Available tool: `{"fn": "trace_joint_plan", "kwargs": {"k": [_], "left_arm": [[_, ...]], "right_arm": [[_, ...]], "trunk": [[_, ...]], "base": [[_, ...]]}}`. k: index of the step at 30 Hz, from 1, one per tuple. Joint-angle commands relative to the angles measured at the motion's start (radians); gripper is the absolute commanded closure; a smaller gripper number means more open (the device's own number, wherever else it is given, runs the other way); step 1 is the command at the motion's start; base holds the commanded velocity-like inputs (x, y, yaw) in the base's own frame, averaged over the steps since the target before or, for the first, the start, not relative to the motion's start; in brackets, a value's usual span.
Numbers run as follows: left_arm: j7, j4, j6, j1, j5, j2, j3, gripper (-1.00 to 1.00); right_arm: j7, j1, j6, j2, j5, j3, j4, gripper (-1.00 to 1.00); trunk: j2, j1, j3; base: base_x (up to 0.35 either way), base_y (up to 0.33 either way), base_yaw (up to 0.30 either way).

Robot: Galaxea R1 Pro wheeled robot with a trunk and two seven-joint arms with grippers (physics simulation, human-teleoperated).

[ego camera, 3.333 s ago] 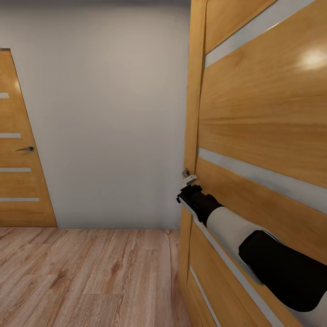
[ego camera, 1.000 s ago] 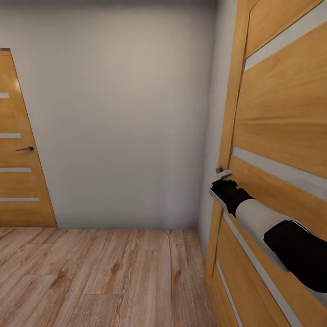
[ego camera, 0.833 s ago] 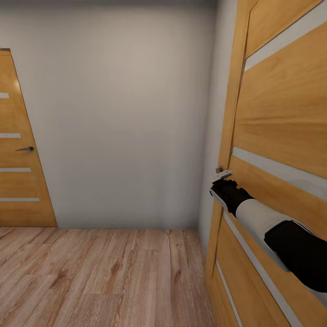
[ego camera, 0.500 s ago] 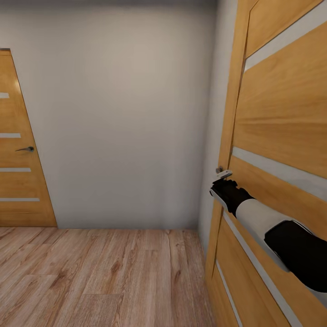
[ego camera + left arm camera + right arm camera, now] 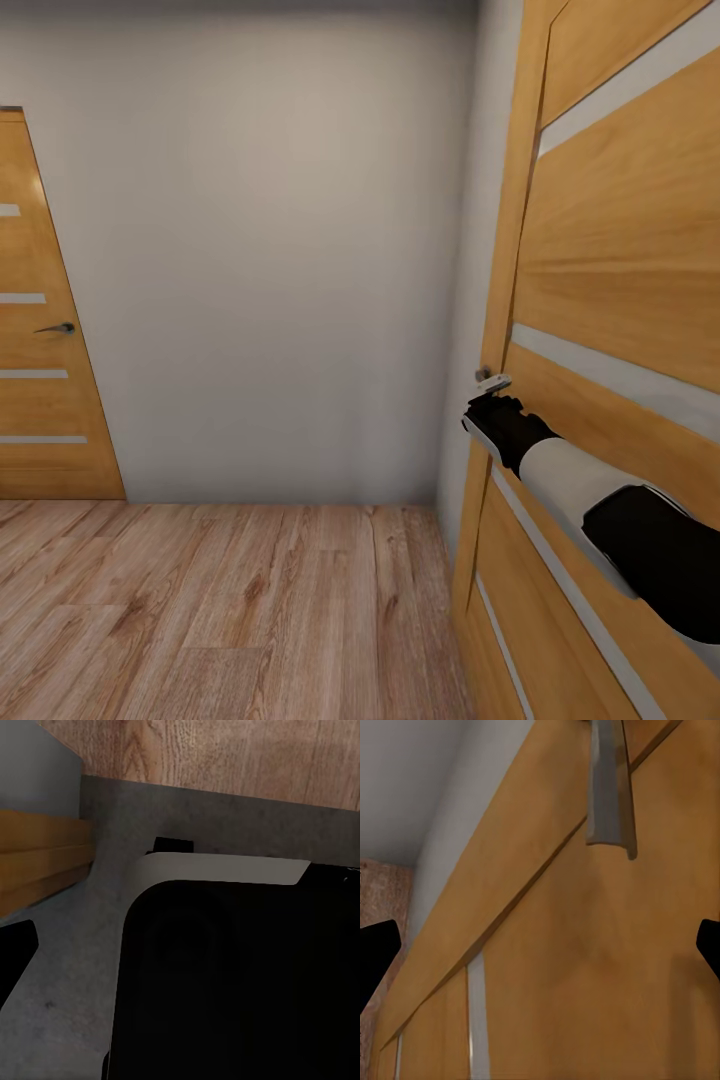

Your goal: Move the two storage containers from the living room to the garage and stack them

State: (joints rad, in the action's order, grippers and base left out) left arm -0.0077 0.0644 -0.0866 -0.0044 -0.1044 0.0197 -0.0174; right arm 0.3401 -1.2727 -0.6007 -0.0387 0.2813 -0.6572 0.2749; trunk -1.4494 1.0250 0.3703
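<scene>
I am at a wood-panelled door [image 5: 620, 260] on my right side, and my right gripper [image 5: 490, 395] is reached out to its lever handle [image 5: 492, 381], which sits near the door's free edge. In the right wrist view the handle [image 5: 607, 787] hangs ahead of the fingers, and the 2 dark fingertips [image 5: 375, 952] sit far apart at either side of the picture, so I read that gripper as spread wide, with the door face between the tips and nothing pinched. My left gripper is a different matter: the left wrist view looks down on my own dark base [image 5: 232, 982] over grey flooring [image 5: 52, 967], with 1 dark tip at the edge, and I cannot tell whether it is spread or pressed together. Neither storage container appears anywhere here; I see cream wall [image 5: 270, 250], light wood-plank flooring [image 5: 200, 600] and a 2nd door [image 5: 40, 320] further off on the left. My judgement is that the step in hand is working this door open so I can pass. To do it well I should get my fingers properly around the lever rather than brushing the panel, press it down fully before pushing or pulling, and let the base follow the door's arc so the arm is not dragged sideways. The risk is slipping off the short lever.
</scene>
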Motion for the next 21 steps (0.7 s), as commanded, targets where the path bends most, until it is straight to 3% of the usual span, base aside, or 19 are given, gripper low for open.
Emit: {"fn": "trace_joint_plan", "kwargs": {"k": [1,6,9,10,12,15,21], "left_arm": [[-0.001,0.0,-0.002,0.0,-0.009,-0.001,-0.001,-1.0],[0.0,0.0,-0.002,0.0,-0.009,-0.001,-0.001,-1.0],[0.0,0.0,-0.002,0.0,-0.009,-0.001,-0.001,-1.0],[0.0,0.0,-0.002,0.0,-0.009,-0.001,-0.001,-1.0],[0.001,0.0,-0.002,0.0,-0.009,-0.001,-0.001,-1.0],[0.001,0.0,-0.002,0.0,-0.009,-0.001,-0.001,-1.0],[0.001,0.0,-0.002,0.0,-0.01,-0.001,-0.001,-1.0]], "right_arm": [[0.013,-0.001,-0.013,0.016,-0.009,-0.008,-0.021,-1.0],[0.018,-0.001,-0.017,0.087,-0.011,-0.009,-0.02,-1.0],[0.02,-0.001,-0.021,0.141,-0.012,-0.009,-0.021,-1.0],[0.024,-0.001,-0.025,0.17,-0.013,-0.01,-0.022,-1.0],[0.033,-0.001,-0.027,0.195,-0.013,-0.01,-0.023,-1.0],[0.046,-0.001,-0.029,0.213,-0.013,-0.01,-0.026,-1.0],[0.056,-0.001,-0.02,0.213,-0.009,-0.009,-0.031,-1.0]], "trunk": [[-0.001,0.0,0.001],[-0.001,0.0,0.001],[-0.001,0.0,0.001],[-0.001,0.0,0.001],[-0.001,0.0,0.001],[-0.001,0.0,0.001],[-0.001,0.0,0.001]], "base": [[0.0,0.0,0.0],[0.0,0.0,0.0],[0.0,0.0,0.0],[0.0,0.0,0.0],[0.0,0.0,0.0],[0.0,0.0,0.0],[0.0,0.0,0.0]]}}
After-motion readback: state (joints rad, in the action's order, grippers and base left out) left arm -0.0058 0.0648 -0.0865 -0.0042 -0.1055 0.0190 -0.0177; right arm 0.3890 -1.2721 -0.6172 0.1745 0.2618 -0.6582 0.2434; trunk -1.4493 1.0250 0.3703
